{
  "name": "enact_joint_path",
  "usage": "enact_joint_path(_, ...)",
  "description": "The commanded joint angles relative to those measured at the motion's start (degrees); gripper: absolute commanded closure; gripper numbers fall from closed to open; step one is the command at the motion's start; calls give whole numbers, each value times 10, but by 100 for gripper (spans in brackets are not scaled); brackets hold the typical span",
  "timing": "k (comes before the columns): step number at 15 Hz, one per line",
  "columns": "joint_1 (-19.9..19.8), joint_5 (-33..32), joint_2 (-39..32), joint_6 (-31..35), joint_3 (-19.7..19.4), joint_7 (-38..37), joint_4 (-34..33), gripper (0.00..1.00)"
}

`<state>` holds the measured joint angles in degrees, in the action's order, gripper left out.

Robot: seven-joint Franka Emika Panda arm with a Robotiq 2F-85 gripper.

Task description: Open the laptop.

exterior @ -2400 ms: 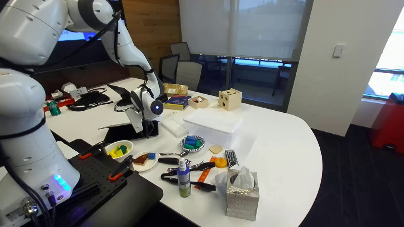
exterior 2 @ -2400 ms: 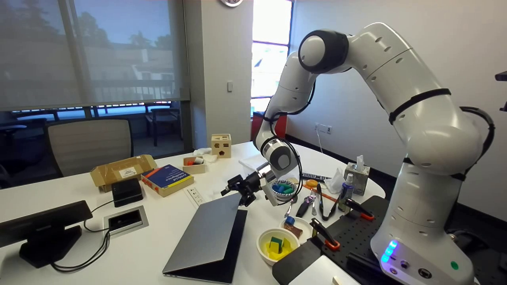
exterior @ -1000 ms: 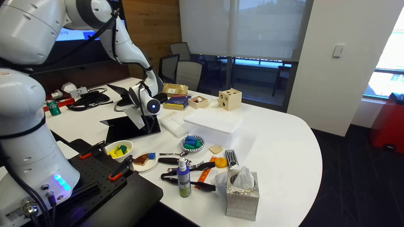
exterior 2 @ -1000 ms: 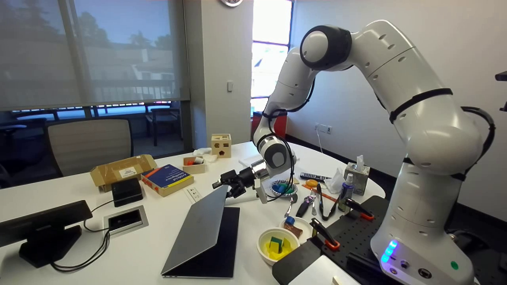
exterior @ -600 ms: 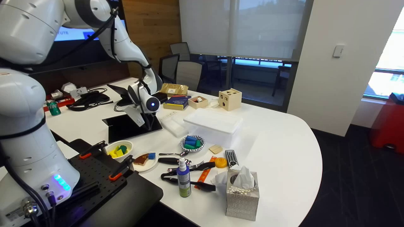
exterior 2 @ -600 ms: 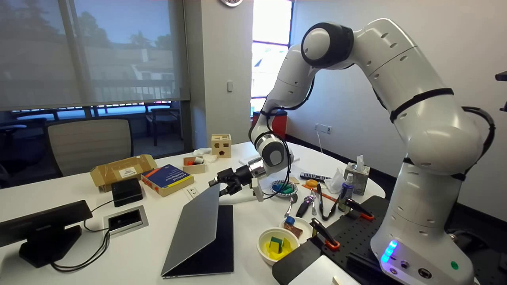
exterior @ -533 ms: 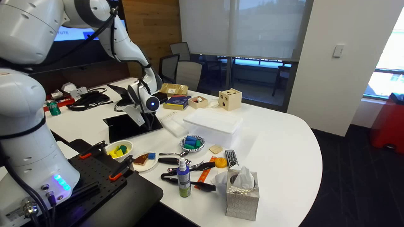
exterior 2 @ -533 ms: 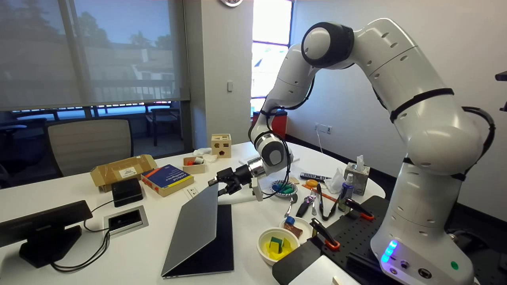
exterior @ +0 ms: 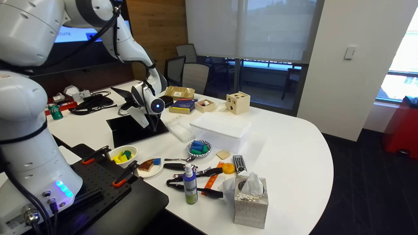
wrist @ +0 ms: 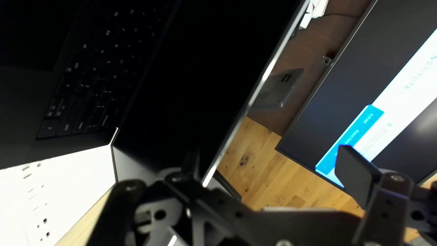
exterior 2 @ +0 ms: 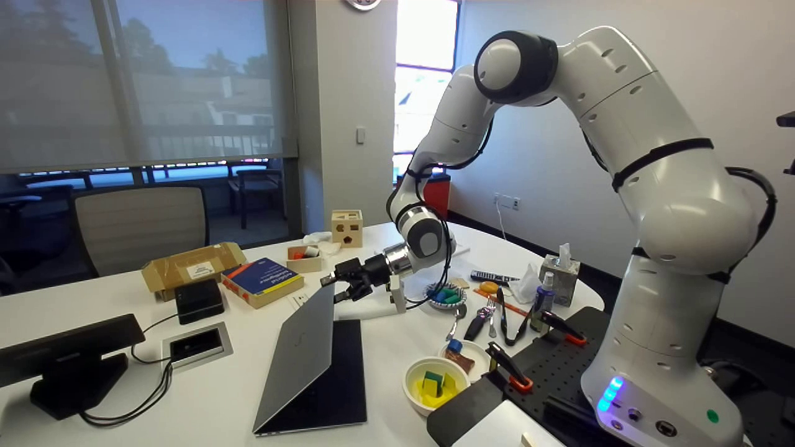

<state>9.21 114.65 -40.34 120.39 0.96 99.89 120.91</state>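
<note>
Partly raised lid (exterior 2: 300,347) of a laptop (exterior 2: 310,372), its edge between spread jaws

The gripper (exterior 2: 334,289) stands at the free edge of the lid, jaws spread wide and released. In the wrist view, the lid's thin bright rim (wrist: 265,72) passes between the two fingers (wrist: 353,171), close beside one and well apart from the other; whether either touches it cannot be told. The laptop lies below the jaws on a white table (exterior: 287,147). Its lid, smooth grey outside with a faint mark, rises from the base (exterior 2: 345,394) and leans over it at an acute angle. On the inner face the screen (wrist: 211,68) is dark throughout. Beneath it, the keyboard (wrist: 99,78) shows small pale characters on black keys, set into the thin, flat, dark base.

Past the lid from the jaws rests a tilted black device (exterior 2: 68,354); farther ahead, a wall display (wrist: 382,116) glows white and blue. To one side of the jaws, well apart, lie a blue-and-yellow book (exterior 2: 262,278) and a brown cardboard box (exterior 2: 199,264). Behind the jaws, a striped bowl (exterior: 199,155) holds blue and green pieces (exterior: 197,148). Lower than the jaws, near the laptop's base, a white bowl (exterior 2: 411,395) holds yellow and green pieces (exterior 2: 430,389).
</note>
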Motion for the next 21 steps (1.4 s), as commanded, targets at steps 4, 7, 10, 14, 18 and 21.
enact_joint_path(4, 5, -12, 21, -32, 3, -4, -8, 0)
enact_joint_path(7, 7, -20, 21, -32, 4, -2, -14, 0)
enact_joint_path(10, 9, -27, 20, -30, 6, 1, -21, 0)
enact_joint_path(14, 14, -43, 17, -29, 9, -2, -33, 0)
enact_joint_path(18, 17, -61, 12, -31, 13, -6, -45, 0)
enact_joint_path(21, 16, -75, 9, -33, 18, -7, -55, 0)
